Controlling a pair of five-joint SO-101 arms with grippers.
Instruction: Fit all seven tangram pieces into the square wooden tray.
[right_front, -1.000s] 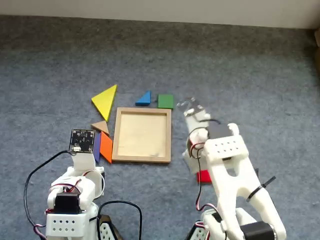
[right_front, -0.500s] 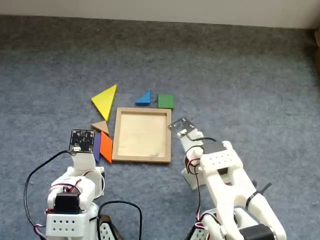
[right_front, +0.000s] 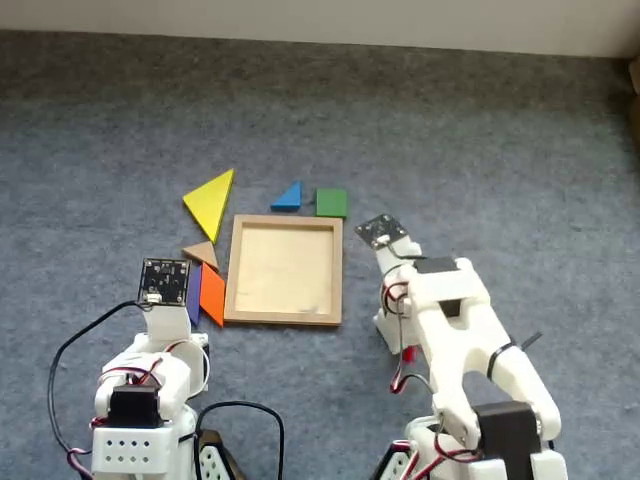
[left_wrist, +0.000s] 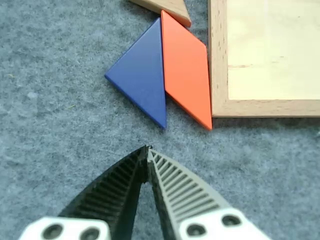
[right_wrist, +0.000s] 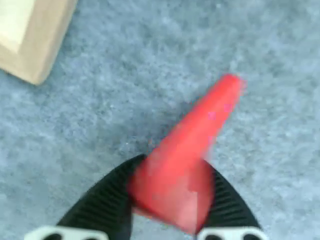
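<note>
The red piece (right_wrist: 192, 145) is clamped between the two fingers of the right end effector (right_wrist: 172, 170), with its pointed end projecting forward past the fingertips. Whether its tip touches the bench cannot be determined. In the high view the red piece (right_front: 405, 353) shows under the right arm, near the lower right corner of the square wooden tray (right_front: 284, 220).

The right arm extends from its base toward the tray's right rim, with the wrist angled down. A strip of open grey bench cover (right_wrist: 125, 85) separates the red piece from the tray corner (right_wrist: 40, 57).

The tray lies flat, and its floor shows bare wood.

- Beyond the far rim: blue small triangle (right_front: 289, 197) and green square (right_front: 331, 202), just beside each other.
- Off the far left corner: yellow triangle (right_front: 212, 200).
- Along the left rim: tan triangle (right_front: 201, 253), orange parallelogram (right_front: 211, 295) and dark blue triangle (right_front: 194, 292).

The orange parallelogram (left_wrist: 186, 70) lies edge to edge with the dark blue triangle (left_wrist: 142, 75), close to the tray rim (left_wrist: 218, 60).

The left arm is folded back over its base. The left end effector (left_wrist: 148, 150) points down at the bench near these two pieces, fingertips together and gripping nothing.
</note>
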